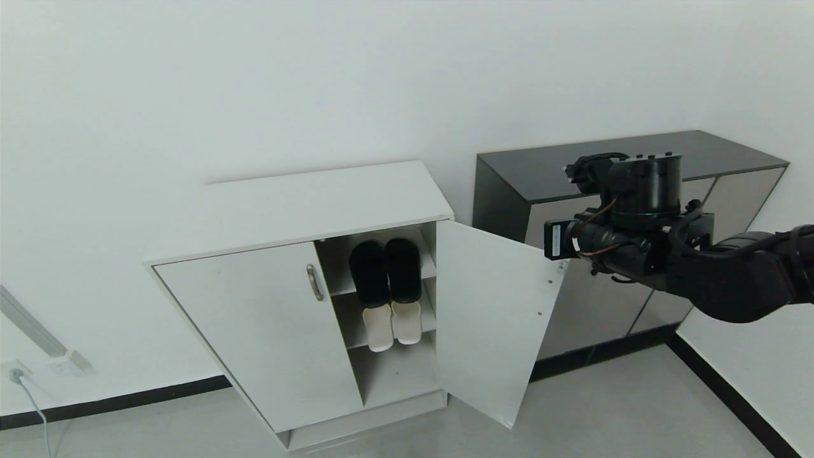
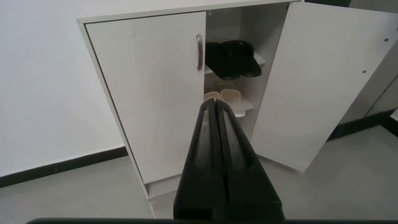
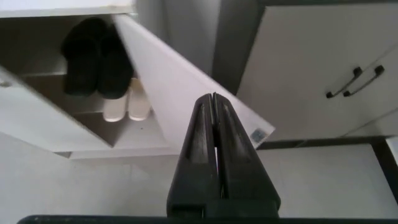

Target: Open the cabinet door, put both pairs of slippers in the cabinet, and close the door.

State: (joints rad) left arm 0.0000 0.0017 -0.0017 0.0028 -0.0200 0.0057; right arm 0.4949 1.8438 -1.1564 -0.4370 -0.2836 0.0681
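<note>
L→R: cabinet (image 1: 305, 203) L door (image 1: 254, 331) is flush, handle (image 1: 314, 282) at its inner edge. Behind the open half, the black slippers (image 1: 386, 270) sit on the upper shelf and the white slippers (image 1: 392, 324) on the shelf below, heels out, so both prs are stowed. R door (image 1: 493, 318) stands swung out, hinged on the cabinet's R side, long axis vertical, free edge pointing to robot's R. Right gripper (image 3: 214, 98) has fingers pressed together w/ nothing between, sitting just beside the door's free edge near the top corner; can't tell if touching. Left gripper (image 2: 216, 104) is also pinched together and empty, facing the cabinet front, well apart from it. Judgement: only the close is left. R arm is the nearer one, door lies to its L, so the push should go L and back toward the cabinet, across the free edge.
</note>
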